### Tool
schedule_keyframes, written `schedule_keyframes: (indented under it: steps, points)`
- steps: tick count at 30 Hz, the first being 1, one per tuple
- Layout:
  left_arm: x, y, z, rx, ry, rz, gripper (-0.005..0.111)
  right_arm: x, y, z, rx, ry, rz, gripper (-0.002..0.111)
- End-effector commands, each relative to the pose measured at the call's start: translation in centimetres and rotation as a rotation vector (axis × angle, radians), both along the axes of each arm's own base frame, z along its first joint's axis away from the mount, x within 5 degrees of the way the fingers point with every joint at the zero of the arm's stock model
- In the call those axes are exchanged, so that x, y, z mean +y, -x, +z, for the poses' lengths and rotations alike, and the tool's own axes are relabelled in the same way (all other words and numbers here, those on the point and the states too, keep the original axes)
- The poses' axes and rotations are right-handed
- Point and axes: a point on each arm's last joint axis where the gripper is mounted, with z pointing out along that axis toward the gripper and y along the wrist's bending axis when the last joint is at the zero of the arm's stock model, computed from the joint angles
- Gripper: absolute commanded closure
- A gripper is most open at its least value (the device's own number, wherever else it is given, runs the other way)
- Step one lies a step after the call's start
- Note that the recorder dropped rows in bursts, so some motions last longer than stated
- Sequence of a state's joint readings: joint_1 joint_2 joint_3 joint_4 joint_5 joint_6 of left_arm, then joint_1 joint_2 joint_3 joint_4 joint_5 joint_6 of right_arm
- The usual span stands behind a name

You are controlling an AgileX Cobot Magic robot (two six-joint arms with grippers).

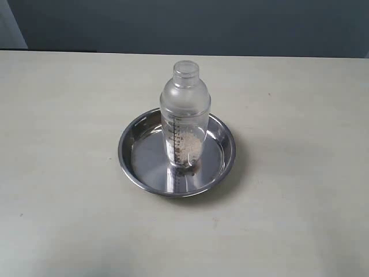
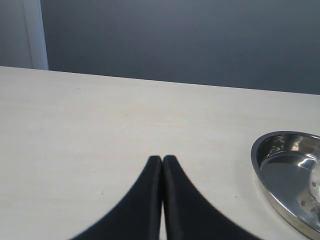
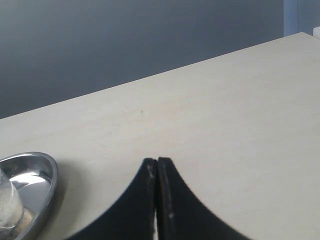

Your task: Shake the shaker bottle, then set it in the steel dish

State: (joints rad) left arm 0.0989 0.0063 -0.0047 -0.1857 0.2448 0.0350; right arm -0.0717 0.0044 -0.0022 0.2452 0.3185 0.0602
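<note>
The clear shaker bottle (image 1: 185, 118) stands upright inside the steel dish (image 1: 138, 167) in the middle of the table, brownish-white grains settled in its lower part. Neither arm shows in the exterior view. In the left wrist view my left gripper (image 2: 162, 159) is shut with nothing in it, over bare table, and the steel dish (image 2: 265, 172) sits off to one side at the frame's edge. In the right wrist view my right gripper (image 3: 157, 161) is shut and empty too. There the steel dish (image 3: 47, 185) and the bottle's base (image 3: 7, 205) show at the frame's corner.
The pale table (image 1: 63, 115) spreads around the dish on all sides. A dark grey wall (image 1: 202, 26) runs behind its far edge.
</note>
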Motion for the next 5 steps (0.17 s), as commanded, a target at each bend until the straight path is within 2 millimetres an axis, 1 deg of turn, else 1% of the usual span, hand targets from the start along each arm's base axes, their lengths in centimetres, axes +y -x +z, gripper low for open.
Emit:
schedule_keyframes:
  steps: [1,5]
  points:
    - [0.03,0.01,-0.01,-0.015,0.004,0.004,0.106,-0.01,0.00,0.04,-0.013,0.004,0.001,0.109]
    - [0.03,0.01,-0.01,-0.015,0.004,0.004,0.106,-0.01,0.00,0.04,-0.013,0.004,0.001,0.109]
